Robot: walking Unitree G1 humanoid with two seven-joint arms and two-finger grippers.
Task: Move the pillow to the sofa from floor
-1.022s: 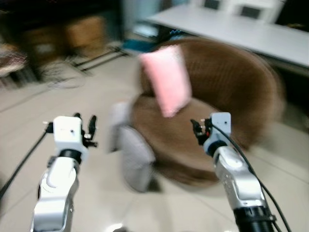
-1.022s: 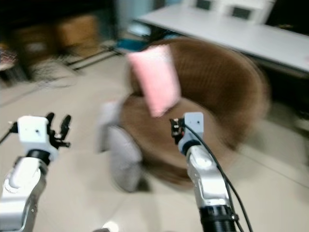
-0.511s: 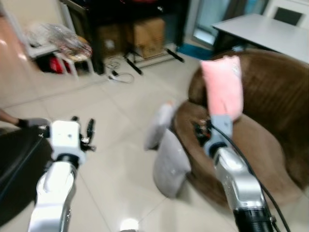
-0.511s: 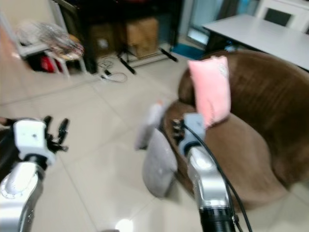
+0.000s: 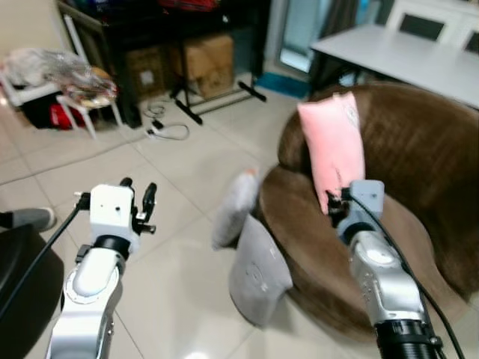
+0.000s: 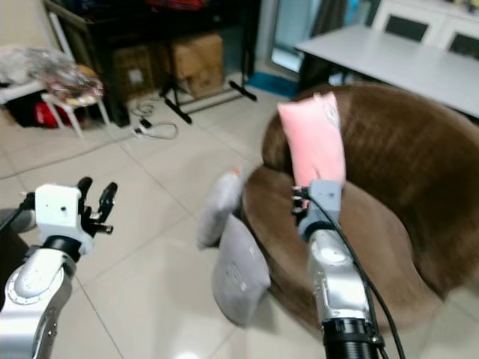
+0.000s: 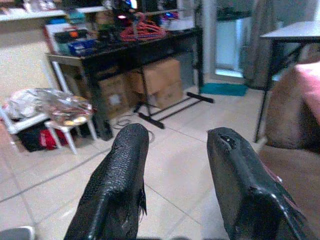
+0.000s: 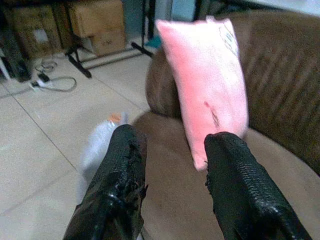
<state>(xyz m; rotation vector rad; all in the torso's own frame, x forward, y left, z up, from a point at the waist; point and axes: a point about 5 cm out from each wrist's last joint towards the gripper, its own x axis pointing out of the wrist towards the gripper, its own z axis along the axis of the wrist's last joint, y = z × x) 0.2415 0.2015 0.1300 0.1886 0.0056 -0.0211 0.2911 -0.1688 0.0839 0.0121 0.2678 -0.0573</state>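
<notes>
grey pillows (image 5: 254,265) on floor (image 5: 172,292), centre frame, leaning on sofa (image 5: 419,194) | soft, light, squashy: pinch a top corner or edge | left pincer (image 5: 137,202) released, empty | right pincer (image 8: 172,175) released, empty

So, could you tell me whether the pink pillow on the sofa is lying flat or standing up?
Standing up: the pink pillow rests on end on the brown sofa seat, leaning against its backrest.

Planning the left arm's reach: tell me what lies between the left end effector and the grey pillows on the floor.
Bare floor tiles, seen in both eye views. The left end effector hangs open, apart from the grey pillows leaning on the brown sofa.
</notes>
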